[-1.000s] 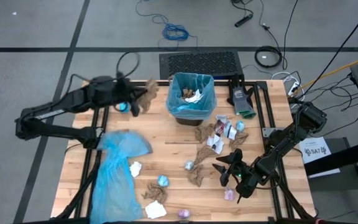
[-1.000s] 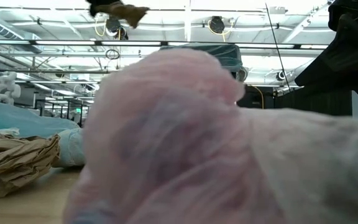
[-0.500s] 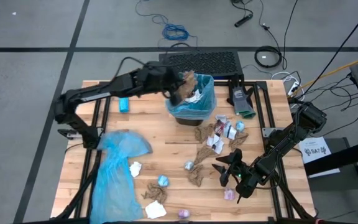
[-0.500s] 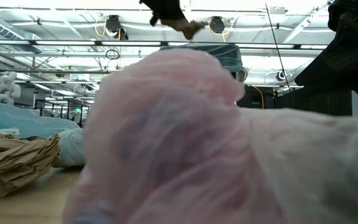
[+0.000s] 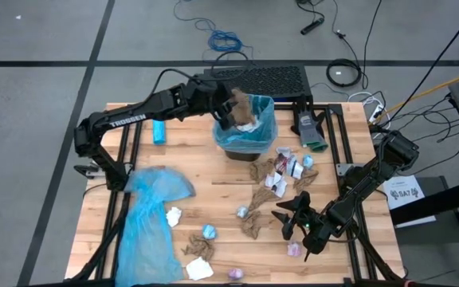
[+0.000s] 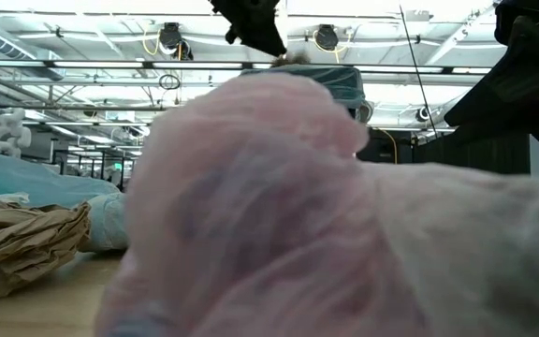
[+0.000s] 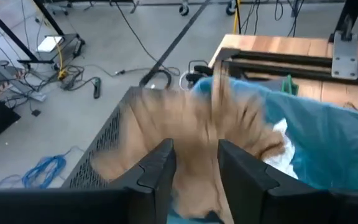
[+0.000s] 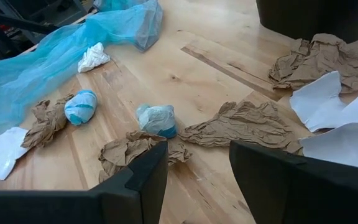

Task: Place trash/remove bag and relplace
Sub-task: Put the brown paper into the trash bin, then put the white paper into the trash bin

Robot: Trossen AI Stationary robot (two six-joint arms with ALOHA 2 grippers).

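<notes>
We are swinging our left hand [image 5: 233, 108] from the desk's [image 5: 213, 179] far-left edge to above the lined bin [image 5: 245, 127], and its fingers are parting, letting the brown paper wad [image 7: 185, 134] drop. More trash [image 5: 273, 171] is waiting near our open right hand [image 5: 293, 219].

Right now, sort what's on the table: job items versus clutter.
Job:
- bin with blue liner
- brown paper wad at the left gripper, over the bin
- scattered scraps
- loose blue bag

Just lying about:
- small blue oblong
- dark-and-green glove
- right gripper, open, idle
</notes>
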